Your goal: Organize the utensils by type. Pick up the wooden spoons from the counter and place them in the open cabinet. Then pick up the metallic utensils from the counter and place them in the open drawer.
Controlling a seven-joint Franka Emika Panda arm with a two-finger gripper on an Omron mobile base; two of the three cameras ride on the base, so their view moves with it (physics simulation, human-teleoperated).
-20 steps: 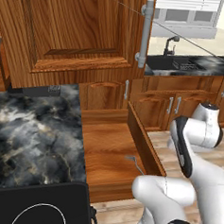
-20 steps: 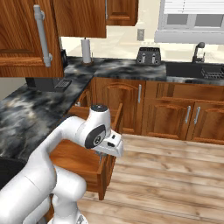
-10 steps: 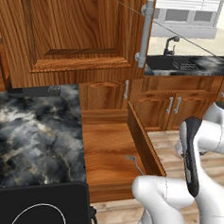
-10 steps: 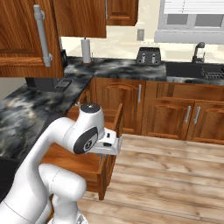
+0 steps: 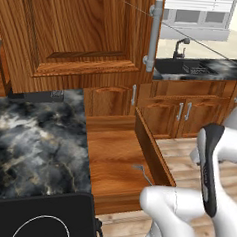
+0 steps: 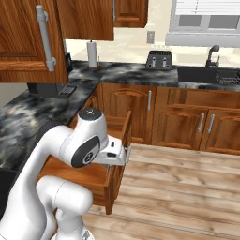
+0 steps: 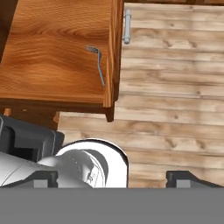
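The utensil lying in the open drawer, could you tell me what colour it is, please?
The utensil is silver-grey metal, against the reddish-brown open drawer; the hand view shows it best.

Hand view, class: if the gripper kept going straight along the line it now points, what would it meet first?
The gripper stands open, pointing down past the open drawer. Its line seems to land on the wooden floor just outside the drawer's front, not on the metal utensil inside, though depth is hard to judge.
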